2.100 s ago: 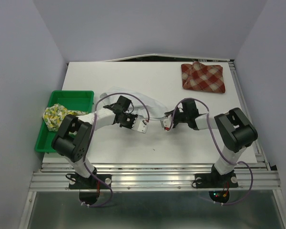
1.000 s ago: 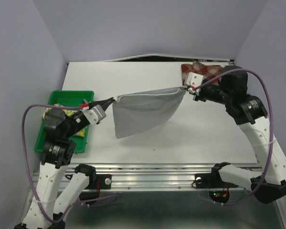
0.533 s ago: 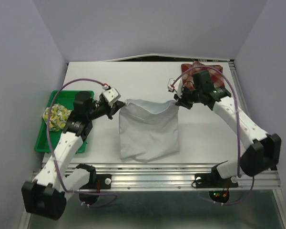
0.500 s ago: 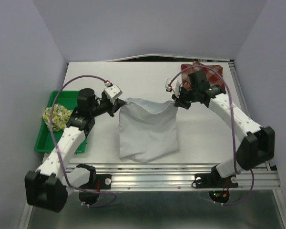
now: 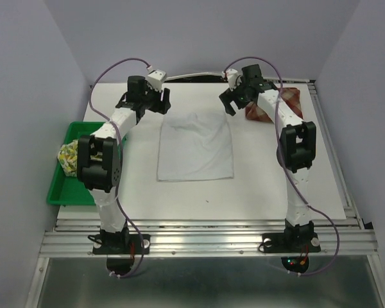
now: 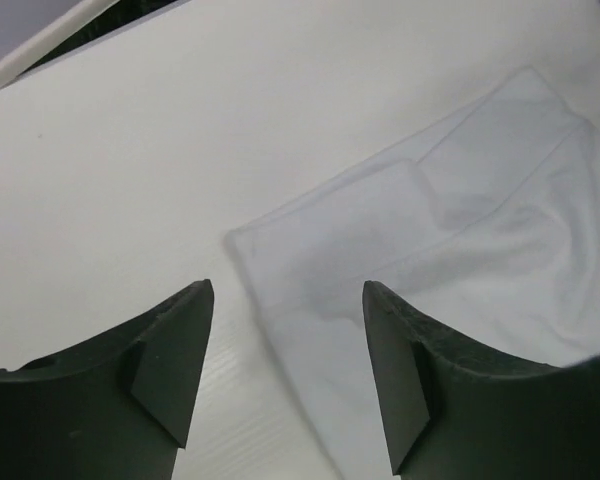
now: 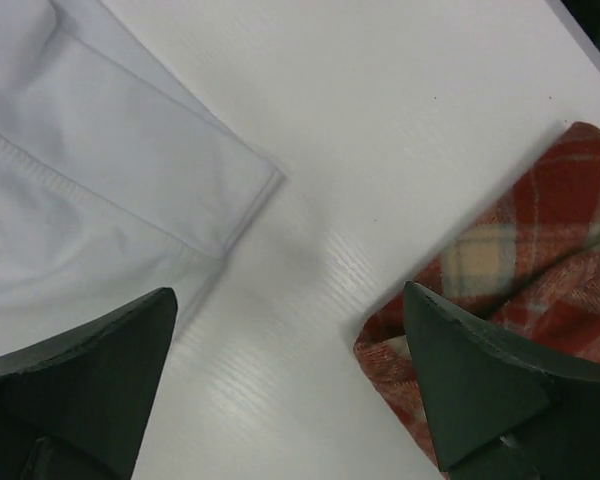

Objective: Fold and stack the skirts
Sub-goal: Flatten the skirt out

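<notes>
The plain white skirt (image 5: 196, 146) lies flat in the middle of the table, waistband toward the far side. My left gripper (image 5: 162, 102) hovers open just over its far left corner (image 6: 310, 250), with nothing between its fingers (image 6: 170, 350). At the far right corner (image 7: 130, 170) my right gripper (image 5: 229, 104) is also open and empty. The red-and-cream plaid skirt (image 5: 281, 106) lies folded at the far right, beside the right finger (image 7: 480, 380). The fruit-print skirt (image 5: 69, 158) is bunched in the green tray (image 5: 59, 192).
The green tray sits at the table's left edge. Both arms stretch across the table toward the back wall, flanking the white skirt. A dark gap (image 5: 205, 77) runs along the table's far edge.
Both grippers held the white skirt's top corners and carried them toward the far side. The skirt now lies flat and both grippers have let go and opened.
</notes>
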`<state>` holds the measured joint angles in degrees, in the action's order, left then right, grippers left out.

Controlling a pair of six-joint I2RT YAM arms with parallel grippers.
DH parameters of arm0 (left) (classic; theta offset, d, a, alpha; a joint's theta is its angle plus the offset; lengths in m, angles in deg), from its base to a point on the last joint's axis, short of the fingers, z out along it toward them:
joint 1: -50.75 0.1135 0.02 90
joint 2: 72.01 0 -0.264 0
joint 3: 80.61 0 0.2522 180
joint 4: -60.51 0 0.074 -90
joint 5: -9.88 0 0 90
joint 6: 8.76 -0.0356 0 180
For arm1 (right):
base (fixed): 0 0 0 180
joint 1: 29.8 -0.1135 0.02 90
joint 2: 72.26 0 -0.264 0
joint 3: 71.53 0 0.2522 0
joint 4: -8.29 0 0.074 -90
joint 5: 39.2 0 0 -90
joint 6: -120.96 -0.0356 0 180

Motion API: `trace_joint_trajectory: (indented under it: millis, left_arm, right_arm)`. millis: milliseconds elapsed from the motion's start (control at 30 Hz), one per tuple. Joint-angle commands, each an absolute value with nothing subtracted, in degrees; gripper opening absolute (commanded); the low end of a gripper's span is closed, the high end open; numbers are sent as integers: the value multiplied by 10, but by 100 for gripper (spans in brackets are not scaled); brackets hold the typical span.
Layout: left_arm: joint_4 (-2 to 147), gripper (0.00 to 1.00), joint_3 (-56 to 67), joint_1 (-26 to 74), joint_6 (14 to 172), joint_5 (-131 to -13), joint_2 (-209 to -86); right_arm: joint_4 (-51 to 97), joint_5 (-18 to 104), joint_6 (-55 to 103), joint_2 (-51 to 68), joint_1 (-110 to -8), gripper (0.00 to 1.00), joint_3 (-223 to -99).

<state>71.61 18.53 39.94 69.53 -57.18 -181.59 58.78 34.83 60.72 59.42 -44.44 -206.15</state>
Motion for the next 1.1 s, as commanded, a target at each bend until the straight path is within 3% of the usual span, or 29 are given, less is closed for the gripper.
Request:
trace_joint_trajectory:
  millis: [0, 133, 200, 300, 567, 767, 867, 1000, 1067]
  left_arm:
    - [737, 73, 206, 417, 718, -618, -1770]
    - [741, 73, 153, 417, 708, -642, -1706]
    - [762, 65, 121, 416, 695, -615, -1690]
    - [801, 52, 87, 412, 689, -568, -1665]
    - [890, 38, 33, 386, 677, -524, -1668]
    - [915, 33, 65, 379, 675, -525, -1720]
    - [944, 31, 108, 375, 677, -531, -1774]
    - [977, 30, 184, 366, 675, -546, -1863]
    - [994, 29, 238, 364, 674, -545, -1920]
  right_arm:
    - [578, 389, 537, 541, -449, 99, -2072]
    - [579, 339, 522, 488, -449, 92, -1983]
    - [585, 283, 519, 471, -449, 75, -1937]
    - [604, 218, 511, 469, -449, 57, -1897]
    - [526, 157, 413, 466, -479, 24, -1764]
    - [475, 140, 331, 455, -484, 12, -1636]
    - [429, 122, 261, 419, -491, 1, -1563]
    - [353, 72, 158, 367, -560, 1, -1456]
    - [310, 44, 99, 318, -619, 9, -1429]
